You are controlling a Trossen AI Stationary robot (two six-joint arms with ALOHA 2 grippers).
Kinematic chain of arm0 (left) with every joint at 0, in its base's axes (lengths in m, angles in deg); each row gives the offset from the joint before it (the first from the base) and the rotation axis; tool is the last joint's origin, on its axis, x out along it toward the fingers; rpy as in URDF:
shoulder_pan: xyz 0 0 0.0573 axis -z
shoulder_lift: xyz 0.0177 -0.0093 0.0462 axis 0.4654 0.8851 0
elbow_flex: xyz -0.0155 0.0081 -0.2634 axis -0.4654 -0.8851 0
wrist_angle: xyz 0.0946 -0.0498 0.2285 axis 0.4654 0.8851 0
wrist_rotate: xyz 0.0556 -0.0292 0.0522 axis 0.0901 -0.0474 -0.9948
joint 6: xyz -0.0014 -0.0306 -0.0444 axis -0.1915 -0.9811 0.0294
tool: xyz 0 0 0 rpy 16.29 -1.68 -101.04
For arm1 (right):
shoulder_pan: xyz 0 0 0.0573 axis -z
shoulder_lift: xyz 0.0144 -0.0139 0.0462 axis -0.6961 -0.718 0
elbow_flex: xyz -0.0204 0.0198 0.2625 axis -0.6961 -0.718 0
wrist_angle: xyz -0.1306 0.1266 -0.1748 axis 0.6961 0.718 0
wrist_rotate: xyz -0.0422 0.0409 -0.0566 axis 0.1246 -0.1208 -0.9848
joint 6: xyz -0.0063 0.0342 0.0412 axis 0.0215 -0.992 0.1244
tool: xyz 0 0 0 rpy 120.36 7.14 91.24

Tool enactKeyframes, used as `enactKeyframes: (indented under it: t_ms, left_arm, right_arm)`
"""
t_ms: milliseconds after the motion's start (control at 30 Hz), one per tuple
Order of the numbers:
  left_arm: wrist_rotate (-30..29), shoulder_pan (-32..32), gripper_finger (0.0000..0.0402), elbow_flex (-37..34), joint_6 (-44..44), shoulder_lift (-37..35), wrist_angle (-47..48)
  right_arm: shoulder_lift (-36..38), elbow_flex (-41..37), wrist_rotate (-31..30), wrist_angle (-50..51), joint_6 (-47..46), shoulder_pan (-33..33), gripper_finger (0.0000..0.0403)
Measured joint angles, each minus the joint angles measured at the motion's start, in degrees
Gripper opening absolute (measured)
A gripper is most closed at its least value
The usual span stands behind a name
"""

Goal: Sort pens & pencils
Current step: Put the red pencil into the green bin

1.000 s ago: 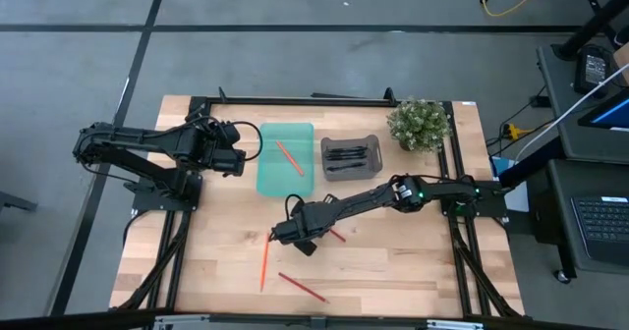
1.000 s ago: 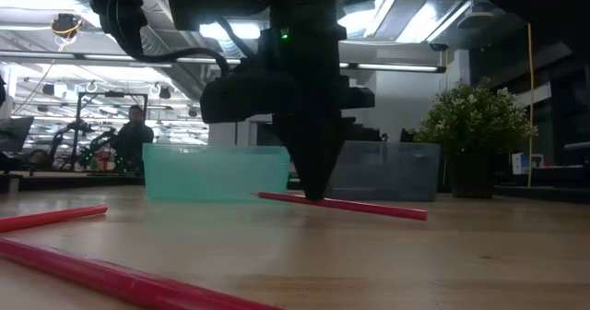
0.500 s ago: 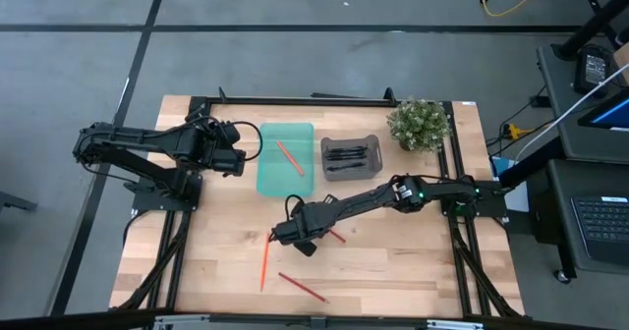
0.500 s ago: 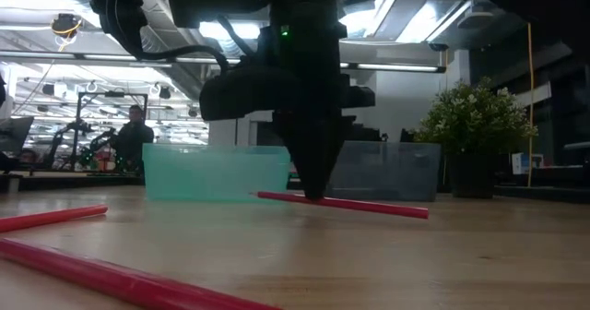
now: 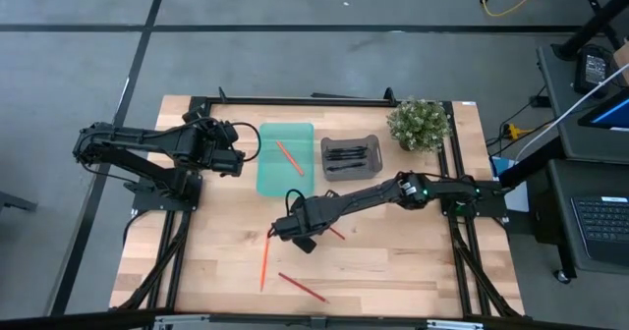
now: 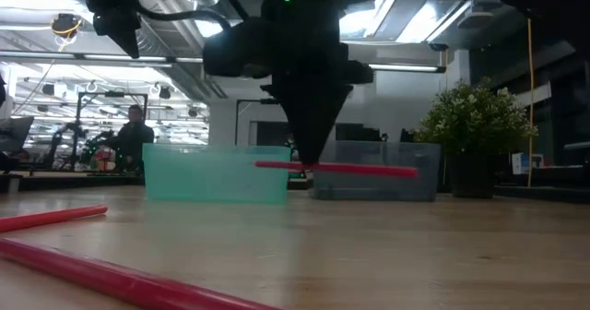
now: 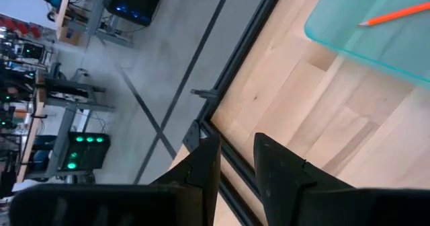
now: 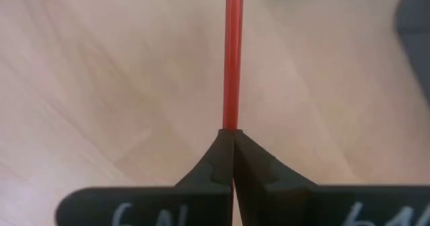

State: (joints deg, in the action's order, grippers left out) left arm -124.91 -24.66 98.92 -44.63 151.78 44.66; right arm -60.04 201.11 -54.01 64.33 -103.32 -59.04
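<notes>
1 pencil (image 6: 336,169) in right gripper (image 6: 309,165)

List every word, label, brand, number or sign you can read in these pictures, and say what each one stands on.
"6" twice, perhaps: pale, partly cut-off marks on the dark right gripper, shut on the red wooden pencil; not certain.
No lettering readable on the translucent teal plastic bin, the grey plastic tray or the pale wooden table.
Any signs in the room behind: too small and blurred to read.
</notes>
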Motion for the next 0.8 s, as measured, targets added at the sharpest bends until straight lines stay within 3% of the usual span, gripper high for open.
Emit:
enactKeyframes:
  t_ms: [533,800]
  left_arm:
    - [-1.7,-0.1,0.0085,0.0,0.2,0.0,0.0]
    - [-1.7,-0.1,0.0085,0.0,0.0,0.0,0.0]
  right_arm:
    - [4.9,-0.1,-1.0,-2.1,3.6,5.5,0.0002]
    - [5.0,0.0,0.3,-8.0,6.1,2.5,0.0008]
